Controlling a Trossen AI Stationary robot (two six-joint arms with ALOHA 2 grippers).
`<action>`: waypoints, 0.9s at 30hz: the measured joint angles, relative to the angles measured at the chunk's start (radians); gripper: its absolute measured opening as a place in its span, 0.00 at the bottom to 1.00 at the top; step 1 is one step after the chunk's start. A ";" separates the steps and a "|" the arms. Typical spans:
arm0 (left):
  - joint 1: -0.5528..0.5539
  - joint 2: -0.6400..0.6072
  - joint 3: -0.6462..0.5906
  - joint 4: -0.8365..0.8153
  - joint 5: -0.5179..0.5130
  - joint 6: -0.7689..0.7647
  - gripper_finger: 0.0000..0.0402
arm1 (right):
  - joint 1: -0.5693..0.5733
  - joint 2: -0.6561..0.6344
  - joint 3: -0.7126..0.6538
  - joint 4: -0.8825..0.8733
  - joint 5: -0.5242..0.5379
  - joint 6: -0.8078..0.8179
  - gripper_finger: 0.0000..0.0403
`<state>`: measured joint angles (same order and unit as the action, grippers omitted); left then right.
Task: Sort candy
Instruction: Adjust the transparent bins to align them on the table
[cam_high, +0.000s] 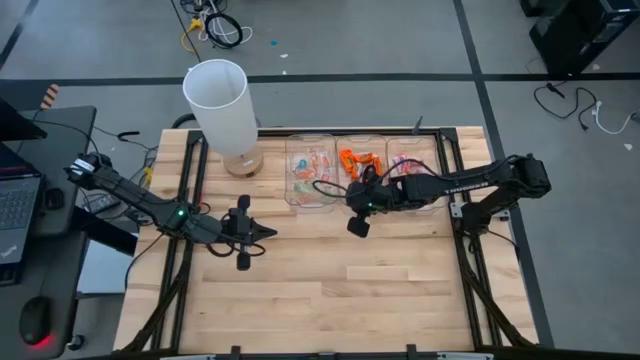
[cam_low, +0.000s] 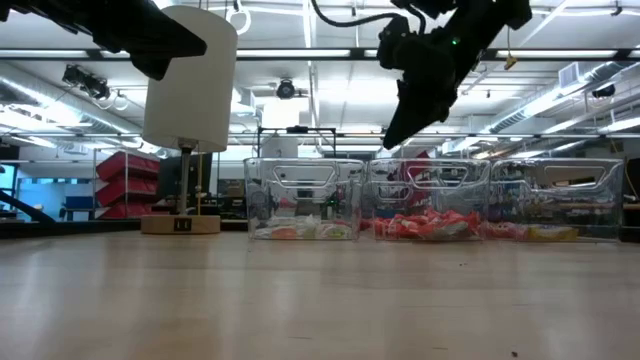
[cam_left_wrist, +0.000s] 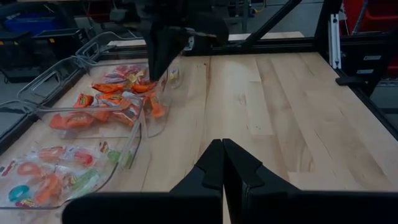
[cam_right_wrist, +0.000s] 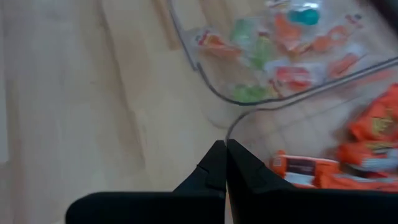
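Along the table's far edge, three clear trays (cam_high: 310, 178) hold the candy (cam_high: 360, 160) apart by wrapper; the right claw (cam_high: 357, 226), pressed together and empty, hangs by their near rim, the left claw (cam_high: 265, 232) likewise shut mid-table, waiting

My left hand (cam_high: 262, 233) hangs in the air with its fingers pressed together, empty, arm stretched out well above the table. My right hand (cam_high: 352, 196) is raised too, fingers closed on nothing, arm reaching across towards it.
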<state>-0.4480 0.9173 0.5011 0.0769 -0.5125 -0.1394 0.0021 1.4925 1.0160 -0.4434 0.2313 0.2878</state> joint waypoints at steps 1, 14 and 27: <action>0.000 0.000 0.000 0.000 -0.001 0.000 0.00 | -0.005 0.000 -0.011 0.013 -0.016 0.000 0.00; 0.000 0.001 0.000 0.000 -0.003 0.000 0.00 | -0.027 -0.004 -0.098 0.145 -0.039 -0.008 0.00; 0.000 0.001 0.000 -0.001 -0.003 0.001 0.00 | -0.032 -0.008 -0.100 0.161 -0.041 -0.029 0.00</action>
<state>-0.4480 0.9180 0.5011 0.0761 -0.5152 -0.1387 -0.0297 1.4842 0.9155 -0.2826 0.1903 0.2584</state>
